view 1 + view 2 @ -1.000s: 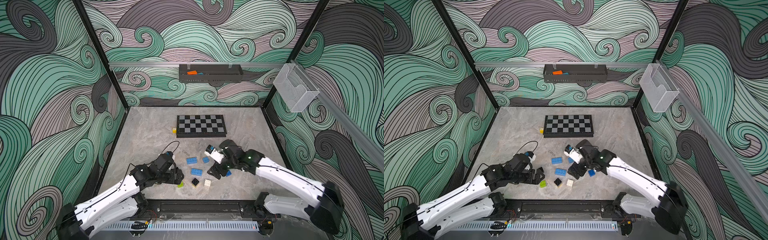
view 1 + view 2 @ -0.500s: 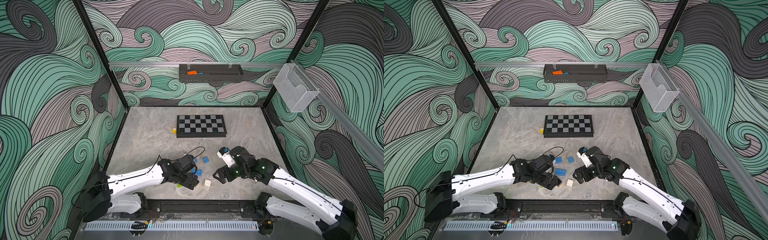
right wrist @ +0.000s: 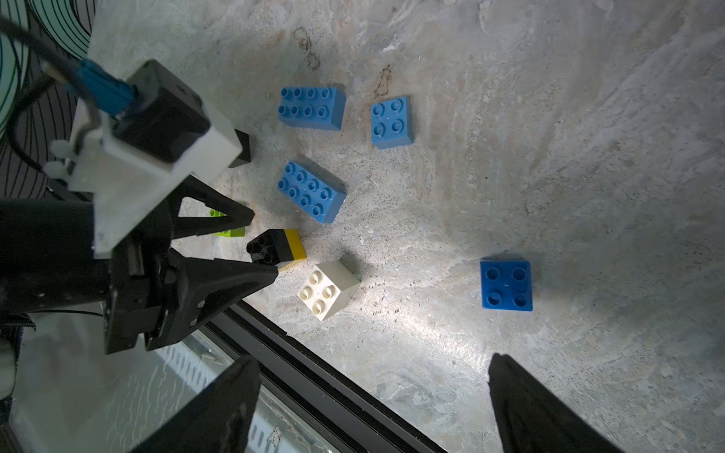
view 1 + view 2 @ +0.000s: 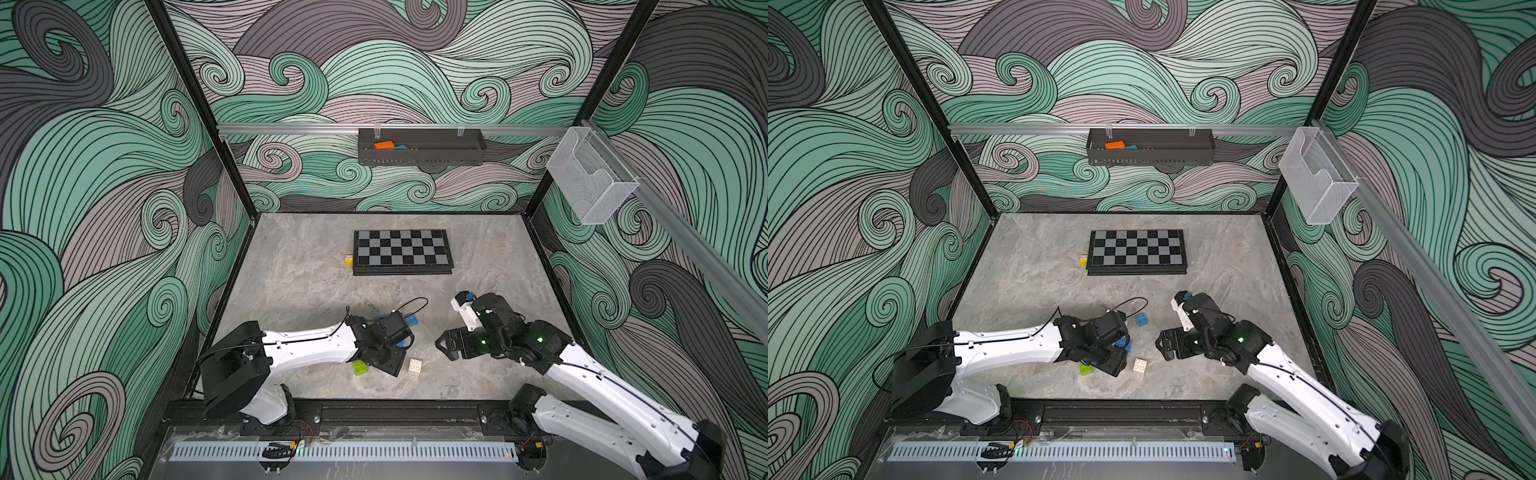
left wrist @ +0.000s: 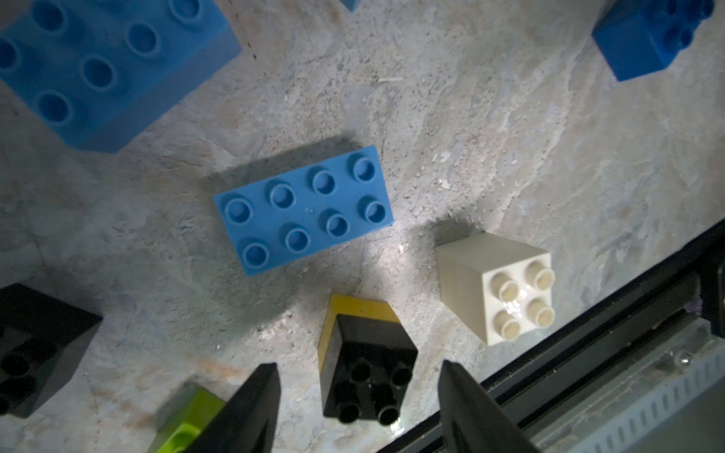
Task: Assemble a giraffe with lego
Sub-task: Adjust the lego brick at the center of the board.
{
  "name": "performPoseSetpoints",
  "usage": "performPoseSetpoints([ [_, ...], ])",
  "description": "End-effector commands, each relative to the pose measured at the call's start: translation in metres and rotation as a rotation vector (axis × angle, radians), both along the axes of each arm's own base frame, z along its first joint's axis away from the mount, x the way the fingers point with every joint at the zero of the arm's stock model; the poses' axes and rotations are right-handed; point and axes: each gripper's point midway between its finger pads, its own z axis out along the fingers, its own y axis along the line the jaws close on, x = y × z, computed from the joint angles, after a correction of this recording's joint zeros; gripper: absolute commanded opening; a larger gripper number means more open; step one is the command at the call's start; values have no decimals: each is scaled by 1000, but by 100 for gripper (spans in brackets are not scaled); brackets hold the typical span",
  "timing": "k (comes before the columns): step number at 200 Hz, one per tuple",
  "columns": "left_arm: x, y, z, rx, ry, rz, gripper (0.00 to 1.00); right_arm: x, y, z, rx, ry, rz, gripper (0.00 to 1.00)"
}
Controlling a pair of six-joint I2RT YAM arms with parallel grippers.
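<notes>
No giraffe is in view; the lego lies as loose bricks near the table's front. My left gripper point(image 5: 357, 364) is open, its fingers on either side of a black brick stacked on a yellow one point(image 5: 367, 353), with gaps on both sides. The white brick point(image 5: 498, 282), lime green brick point(image 5: 180, 427), a long blue brick point(image 5: 304, 210) and another black brick point(image 5: 23, 349) lie around it. In both top views the left gripper point(image 4: 392, 365) sits between the green brick point(image 4: 360, 368) and the white brick point(image 4: 415, 366). My right gripper point(image 3: 372, 357) stands open and empty to the right, near a square blue brick point(image 3: 506, 284).
A chessboard point(image 4: 401, 251) with a yellow die point(image 4: 348, 260) beside it lies at the back. A black rack point(image 4: 419, 156) on the back wall holds an orange block point(image 4: 383, 145). A clear bin point(image 4: 590, 178) hangs on the right. The black front rail point(image 4: 374, 411) runs close to the bricks.
The left arm has swung right, into the brick cluster, and its jaws have narrowed around the black-and-yellow stack. The right arm has drawn back to the right.
</notes>
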Motion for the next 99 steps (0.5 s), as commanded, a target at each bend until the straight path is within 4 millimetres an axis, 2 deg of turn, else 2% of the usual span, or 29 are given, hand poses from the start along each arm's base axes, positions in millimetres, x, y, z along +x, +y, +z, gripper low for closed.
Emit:
performPoseSetpoints([
  [1,2,-7,-2,4,-5,1,62,2,-12,1,-15,-8,-54,94],
  [47,1,-7,-12,45,18,3,54,3,-14,1,-16,-5,-70,94],
  [99,3,-1,-6,51,-2,17,32,4,-18,-2,-23,-8,-86,94],
])
